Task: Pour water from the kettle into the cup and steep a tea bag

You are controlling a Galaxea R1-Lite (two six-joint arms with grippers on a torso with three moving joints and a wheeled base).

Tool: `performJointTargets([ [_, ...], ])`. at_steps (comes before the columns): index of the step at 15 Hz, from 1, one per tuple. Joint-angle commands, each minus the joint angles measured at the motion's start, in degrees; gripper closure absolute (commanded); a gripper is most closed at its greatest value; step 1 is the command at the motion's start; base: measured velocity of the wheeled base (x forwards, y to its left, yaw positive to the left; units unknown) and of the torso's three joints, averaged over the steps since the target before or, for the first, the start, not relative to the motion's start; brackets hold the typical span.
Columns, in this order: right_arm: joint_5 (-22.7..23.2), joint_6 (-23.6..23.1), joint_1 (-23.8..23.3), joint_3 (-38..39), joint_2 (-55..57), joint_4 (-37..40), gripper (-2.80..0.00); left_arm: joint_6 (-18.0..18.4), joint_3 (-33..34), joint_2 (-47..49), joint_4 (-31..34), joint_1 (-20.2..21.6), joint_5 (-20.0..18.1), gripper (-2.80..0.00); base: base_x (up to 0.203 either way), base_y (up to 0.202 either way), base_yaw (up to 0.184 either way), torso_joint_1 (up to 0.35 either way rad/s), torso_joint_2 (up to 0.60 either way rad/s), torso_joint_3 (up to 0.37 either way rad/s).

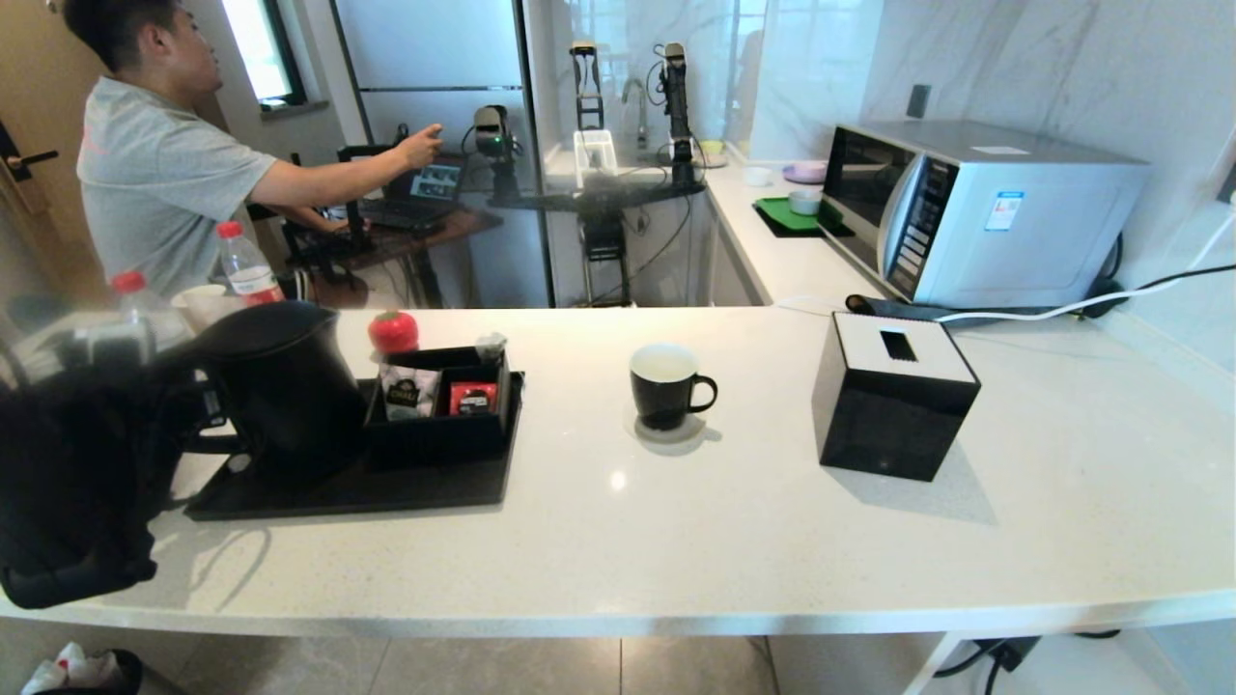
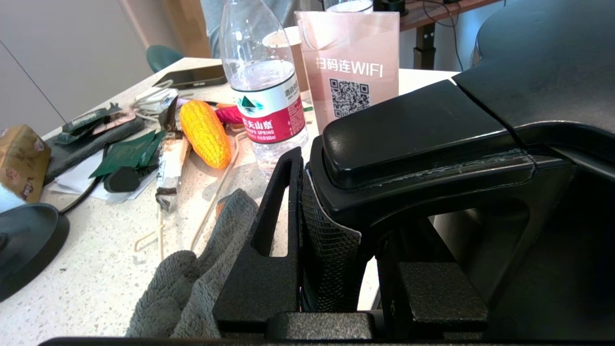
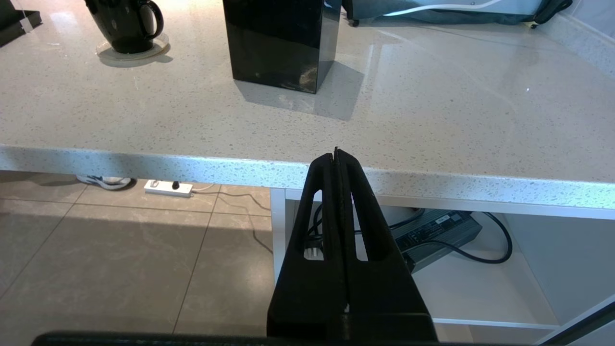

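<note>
White counter (image 1: 734, 541): left pincer (image 2: 336, 230) clamps the kettle (image 1: 280, 386) handle; right pincer (image 3: 337, 158) hangs shut below its edge.

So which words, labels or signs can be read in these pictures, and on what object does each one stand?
"扫码连WIFI", above a QR code: pink sign.
"农夫山泉" and "NONGFU SPRING": bottle label; the smaller print there is too small to read.
Sachets in the black box, microwave sticker and buttons: too small to read.

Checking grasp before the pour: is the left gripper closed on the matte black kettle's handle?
Yes: left gripper is shut on the kettle handle, fingers either side.
</note>
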Motion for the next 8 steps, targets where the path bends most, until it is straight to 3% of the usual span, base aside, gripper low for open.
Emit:
performJointTargets([
  [1,0.05,-0.03,0.03,0.00,0.07,-0.01,0.00,0.08,0.26,-0.31,-2.50,0.01,0.03,0.00,0.000,0.000,0.000,0.000,0.00,0.000],
  [6,0.05,-0.03,0.02,0.00,0.07,-0.01,0.00,0.17,2.38,-0.58,-2.50,0.01,0.03,0.00,0.000,0.000,0.000,0.000,0.00,0.000],
  [7,0.05,-0.03,0.06,0.00,0.07,-0.01,0.00,0.17,2.30,-0.57,-2.50,0.01,0.03,-2.31,0.000,0.000,0.000,0.000,0.00,0.000],
  [8,0.05,-0.03,-0.02,0.00,0.07,-0.01,0.00,0.17,2.43,-0.49,-2.50,0.10,0.03,-2.80,0.000,0.000,0.000,0.000,0.00,0.000],
])
